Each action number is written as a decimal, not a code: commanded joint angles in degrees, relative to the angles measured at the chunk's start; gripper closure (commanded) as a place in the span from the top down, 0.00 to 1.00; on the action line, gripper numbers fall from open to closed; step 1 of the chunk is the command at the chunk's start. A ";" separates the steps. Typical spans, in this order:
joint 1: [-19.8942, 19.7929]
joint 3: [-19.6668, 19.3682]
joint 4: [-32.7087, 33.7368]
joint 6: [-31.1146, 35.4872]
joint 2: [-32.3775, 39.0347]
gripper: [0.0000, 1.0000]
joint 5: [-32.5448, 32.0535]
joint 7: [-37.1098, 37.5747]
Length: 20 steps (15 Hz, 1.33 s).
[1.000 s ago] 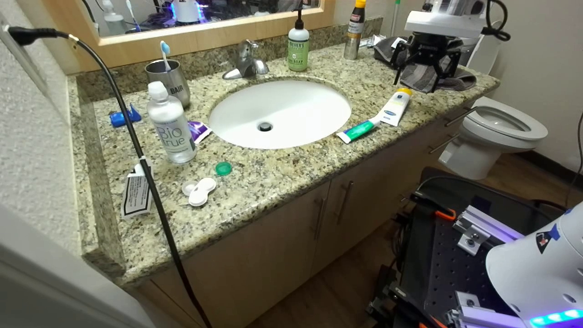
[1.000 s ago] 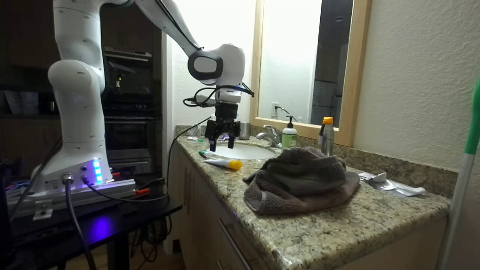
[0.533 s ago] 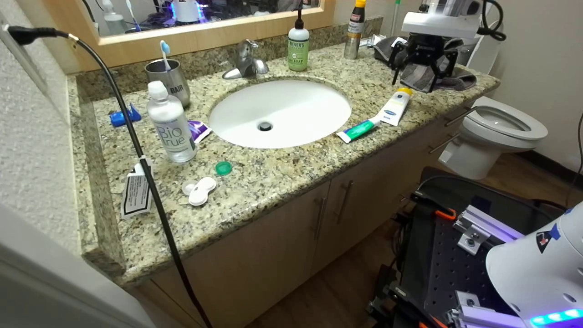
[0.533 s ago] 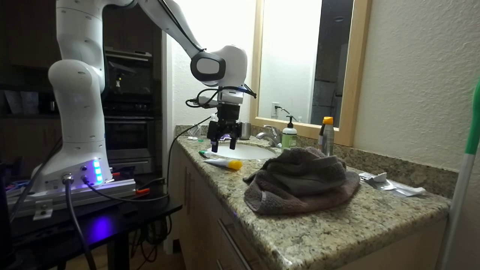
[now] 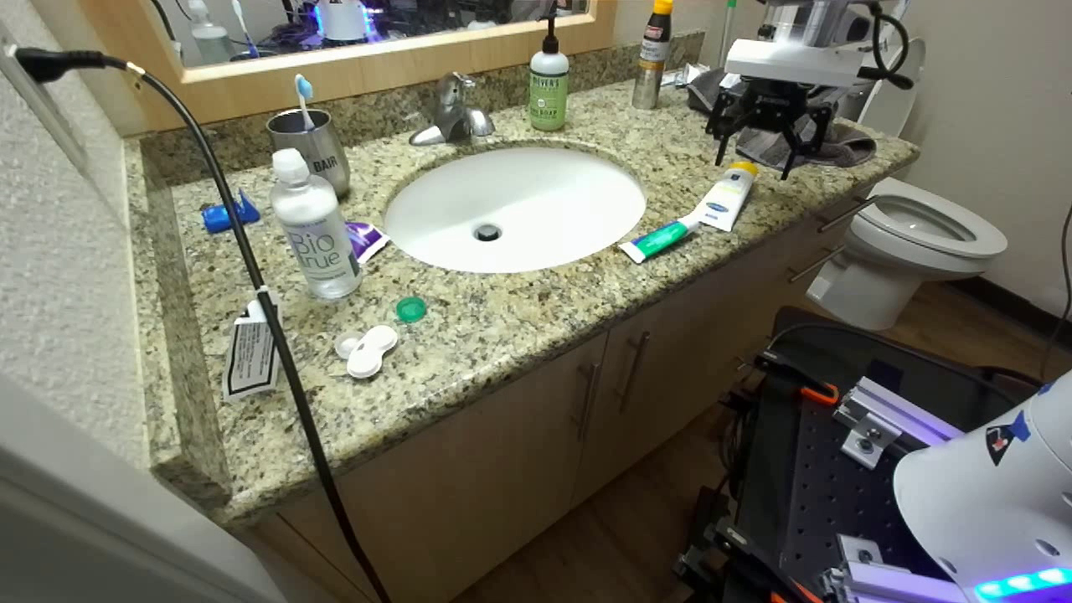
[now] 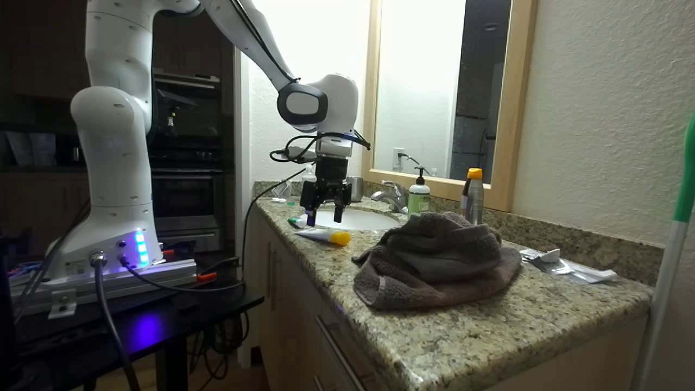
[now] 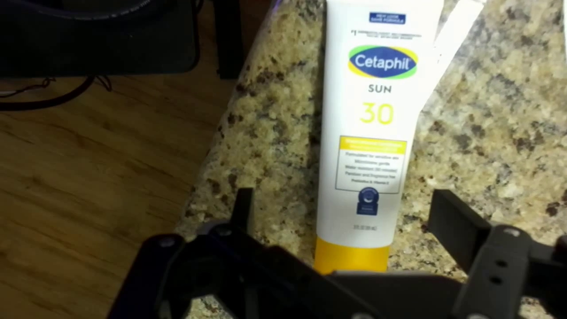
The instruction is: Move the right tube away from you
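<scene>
The right tube is a white Cetaphil tube (image 5: 725, 201) with a yellow cap. It lies flat on the granite counter near the front edge, and also shows in an exterior view (image 6: 317, 234) and in the wrist view (image 7: 367, 155). A green and white tube (image 5: 659, 240) touches or lies just under its flat end; I cannot tell which. My gripper (image 5: 752, 170) is open and empty, above the cap end of the white tube; it also shows in an exterior view (image 6: 324, 221). In the wrist view my fingers (image 7: 343, 199) stand apart on either side of the tube, not touching it.
The sink (image 5: 519, 209) lies beside the tubes. A grey towel (image 6: 434, 266) is piled beyond the cap end. A soap bottle (image 5: 548, 88), a spray can (image 5: 651, 63) and a faucet (image 5: 452, 113) stand along the back. The counter's front edge (image 7: 212, 155) is close.
My gripper has moved down and slightly sideways, toward the white tube's cap end. The tubes have not moved.
</scene>
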 commanded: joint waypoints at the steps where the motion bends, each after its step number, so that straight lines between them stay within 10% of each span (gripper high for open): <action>1: 0.66 -0.64 0.10 -0.02 0.12 1.00 0.21 -0.15; 20: 1.74 -1.23 0.40 4.18 3.95 1.00 -0.98 2.39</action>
